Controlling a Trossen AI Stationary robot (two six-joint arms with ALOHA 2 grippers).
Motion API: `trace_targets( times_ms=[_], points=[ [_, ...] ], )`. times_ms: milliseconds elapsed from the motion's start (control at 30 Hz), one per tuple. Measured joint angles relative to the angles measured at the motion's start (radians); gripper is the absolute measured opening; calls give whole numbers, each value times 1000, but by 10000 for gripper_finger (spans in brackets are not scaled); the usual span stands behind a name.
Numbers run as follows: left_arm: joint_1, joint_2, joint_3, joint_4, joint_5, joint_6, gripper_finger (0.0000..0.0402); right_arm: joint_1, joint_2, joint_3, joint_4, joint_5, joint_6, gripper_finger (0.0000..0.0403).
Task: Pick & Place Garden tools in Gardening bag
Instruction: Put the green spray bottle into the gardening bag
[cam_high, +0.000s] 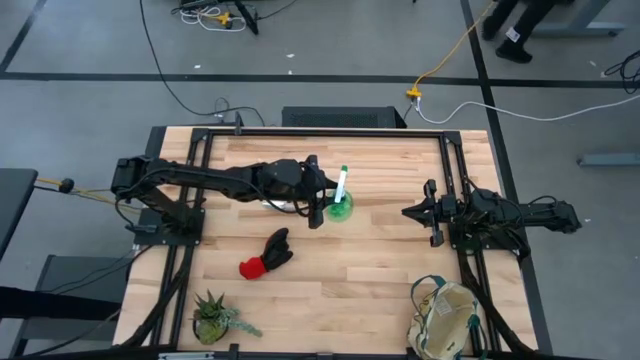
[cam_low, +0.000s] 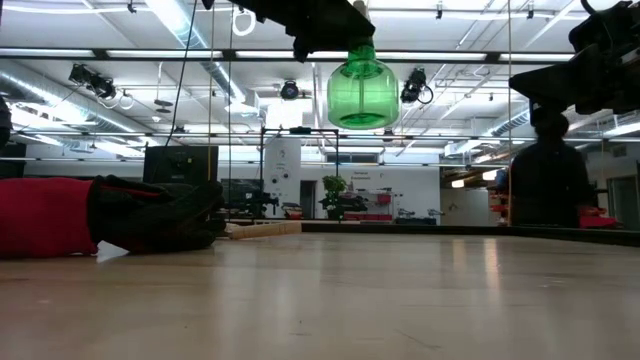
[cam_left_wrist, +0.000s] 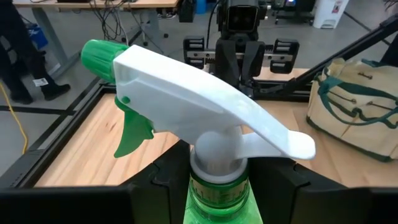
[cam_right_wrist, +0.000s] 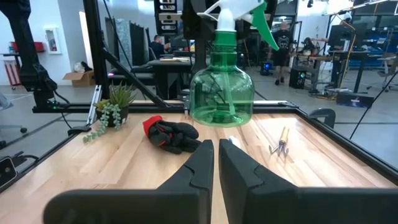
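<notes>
My left gripper is shut on a bright green round spray bottle with a white trigger head, above the table's middle. The bottle hangs in the air in the low view. The red-and-black gloves lie flat on the table, nearer the front. A wooden-handled metal rake lies on the table to the left of the bottle. The beige bag with green trim sits at the near right corner. My right gripper is shut and empty at the right side, pointing toward the bottle. My left gripper pinches the bottle's neck, just under the white trigger head, between its two fingers. The fingers come in level from the table's left. The bottle hangs upright below the hold, its base lifted clear of the table.
A small spiky potted plant stands at the near left corner. Black frame rails run along the table's left and right sides. Bare wood lies between the gloves and the bag.
</notes>
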Motion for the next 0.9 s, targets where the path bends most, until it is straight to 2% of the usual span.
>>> trace_targets(
  times_ms=[100, 500, 733, 900],
  points=[
    [0, 0, 7, -16, -1, -27, 149, 0, 0, 0, 0, 0, 1, 29],
    [22, -2, 220, -292, 11, -33, 151, 0, 0, 0, 9, 0, 4, 29],
    [45, -2, 301, -458, 37, -33, 152, 0, 0, 0, 83, 0, 6, 29],
    [62, -2, 313, -493, 37, -40, 150, 0, 0, 0, 182, 70, 136, 29]
  ],
)
